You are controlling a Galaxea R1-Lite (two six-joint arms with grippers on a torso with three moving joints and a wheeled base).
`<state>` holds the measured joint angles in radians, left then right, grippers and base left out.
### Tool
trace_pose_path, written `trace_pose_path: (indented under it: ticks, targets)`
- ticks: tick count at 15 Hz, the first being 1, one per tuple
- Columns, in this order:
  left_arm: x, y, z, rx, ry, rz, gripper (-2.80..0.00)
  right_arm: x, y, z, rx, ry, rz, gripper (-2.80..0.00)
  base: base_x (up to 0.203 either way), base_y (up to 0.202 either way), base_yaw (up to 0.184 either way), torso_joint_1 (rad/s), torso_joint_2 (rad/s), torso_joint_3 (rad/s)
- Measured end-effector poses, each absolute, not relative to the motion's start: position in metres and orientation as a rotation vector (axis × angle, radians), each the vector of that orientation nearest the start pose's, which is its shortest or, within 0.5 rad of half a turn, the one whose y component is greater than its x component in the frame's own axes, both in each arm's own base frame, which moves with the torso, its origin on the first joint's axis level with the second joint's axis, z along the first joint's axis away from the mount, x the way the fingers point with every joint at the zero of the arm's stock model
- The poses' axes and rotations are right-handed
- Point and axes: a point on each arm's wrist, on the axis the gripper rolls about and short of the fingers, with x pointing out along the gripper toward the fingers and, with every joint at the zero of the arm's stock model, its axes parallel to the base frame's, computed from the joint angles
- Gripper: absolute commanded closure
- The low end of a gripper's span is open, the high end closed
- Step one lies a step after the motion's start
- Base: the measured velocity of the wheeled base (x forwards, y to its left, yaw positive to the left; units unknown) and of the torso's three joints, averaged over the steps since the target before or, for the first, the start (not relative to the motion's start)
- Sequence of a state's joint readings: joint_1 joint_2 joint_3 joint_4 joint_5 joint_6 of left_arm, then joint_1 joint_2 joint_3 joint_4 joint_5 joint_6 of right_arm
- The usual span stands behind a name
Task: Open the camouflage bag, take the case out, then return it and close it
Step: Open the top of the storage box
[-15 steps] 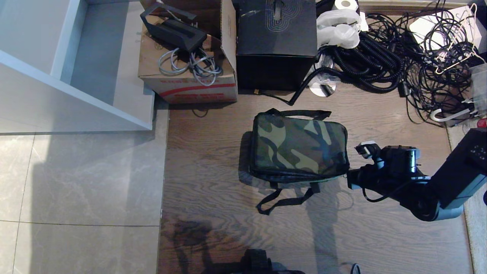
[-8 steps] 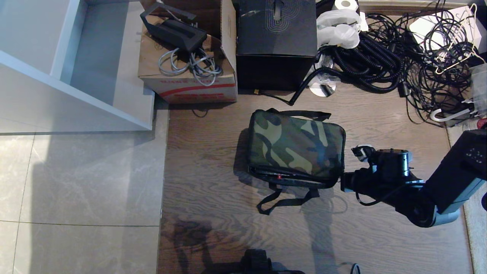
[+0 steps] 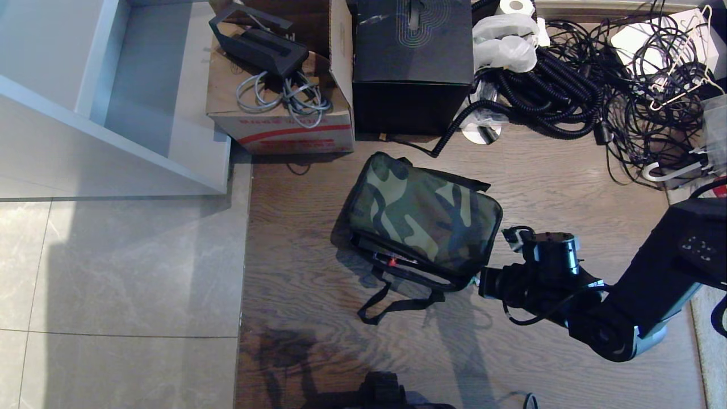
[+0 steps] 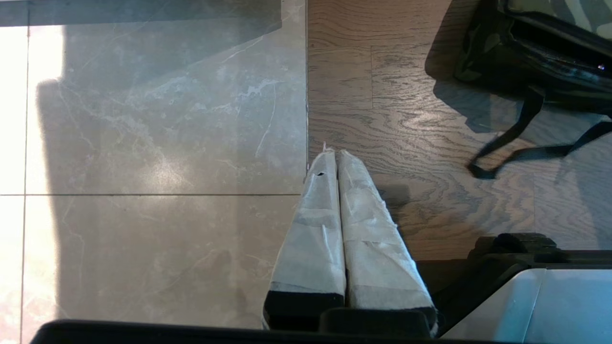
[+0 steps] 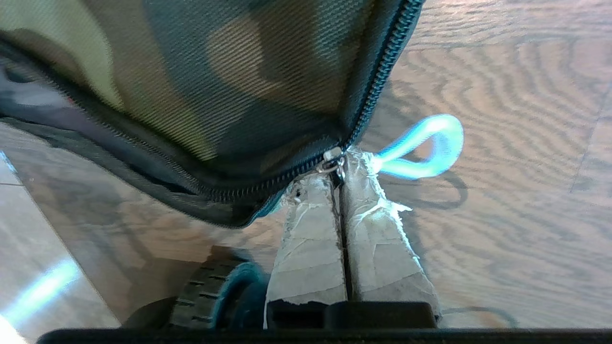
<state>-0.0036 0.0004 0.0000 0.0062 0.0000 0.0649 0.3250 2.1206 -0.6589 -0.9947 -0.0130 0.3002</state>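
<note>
The camouflage bag lies askew on the wooden floor, its black strap trailing toward me. My right gripper is at the bag's near right corner. In the right wrist view the right gripper is shut on the metal zipper pull at the corner of the zip, under the camouflage top. A pale loop sticks out beside the fingertips. The bag's near side gapes as a dark slit with a small red spot. The case is hidden. My left gripper hangs shut and empty over the floor, left of the bag.
Behind the bag stand a cardboard box with cables on it and a black cube box. A tangle of black cables fills the back right. A white shelf unit stands at the left, with tiled floor before it.
My right gripper has moved left and nearer to me with the zipper pull in it. The bag has slid left and turned, and the slit along its near side has widened.
</note>
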Motion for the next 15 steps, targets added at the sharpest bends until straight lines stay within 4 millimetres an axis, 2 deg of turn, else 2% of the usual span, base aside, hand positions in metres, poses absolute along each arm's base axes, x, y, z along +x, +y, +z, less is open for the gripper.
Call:
trace_pose_path:
  ticks: [3, 8, 14, 15]
  targets:
    - [-0.023, 0.0, 0.075, 0.065, 0.006, -0.003, 0.0, 0.325, 0.109, 0.041, 0.192, 0.506, 0.229, 0.0, 0.0, 0.0, 0.0, 0.0, 0.0, 0.0]
    - [-0.023, 0.0, 0.075, 0.064, 0.006, -0.004, 0.0, 0.334, 0.074, 0.038, 0.023, 0.506, 0.176, 0.0, 0.0, 0.0, 0.0, 0.0, 0.0, 0.0]
    - [-0.023, 0.0, 0.075, 0.064, 0.006, -0.003, 0.0, 0.349, 0.057, 0.055, -0.004, 0.431, 0.138, 0.0, 0.0, 0.0, 0.0, 0.0, 0.0, 0.0]
    - [-0.023, 0.0, 0.075, 0.065, 0.006, -0.003, 0.0, 0.35, 0.057, 0.056, -0.003, 0.426, 0.136, -2.8, 0.0, 0.0, 0.0, 0.0, 0.0, 0.0]
